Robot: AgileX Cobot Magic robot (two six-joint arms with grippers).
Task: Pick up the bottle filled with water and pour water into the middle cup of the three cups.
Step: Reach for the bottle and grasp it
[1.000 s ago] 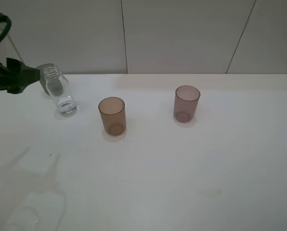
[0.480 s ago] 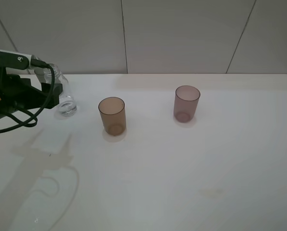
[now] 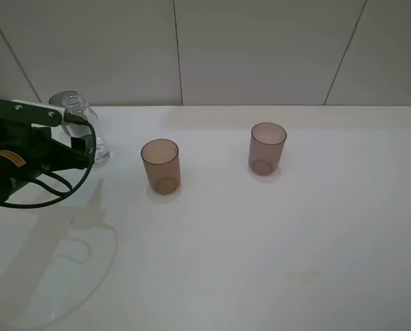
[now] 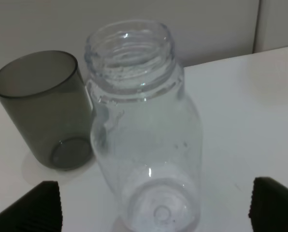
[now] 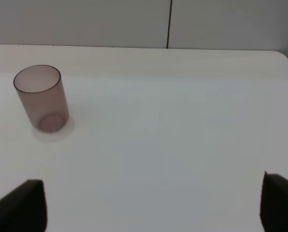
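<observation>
Bottle (image 4: 146,140) stands free between spread left jaws, dark grey cup (image 4: 45,106) just beside.

Bright even light, soft shadows, mild glare

Three cameras on one white surface (image 3: 274,262): one high and off my arms, one riding each of my wrists.

The high camera looks down from the front toward the back wall (image 3: 261,48) and takes in nearly the whole surface from afar. My left wrist camera sits very close, looking forward and down between the dark tips of my left claw (image 4: 156,205) at the bottle (image 4: 146,140) and the dark grey cup (image 4: 45,111); the bottle also shows at the far left of the high view. My right wrist camera looks farther across the surface toward the wall, past my right claw (image 5: 151,203); the mauve cup (image 5: 41,99) appears both there and in the high view.
</observation>
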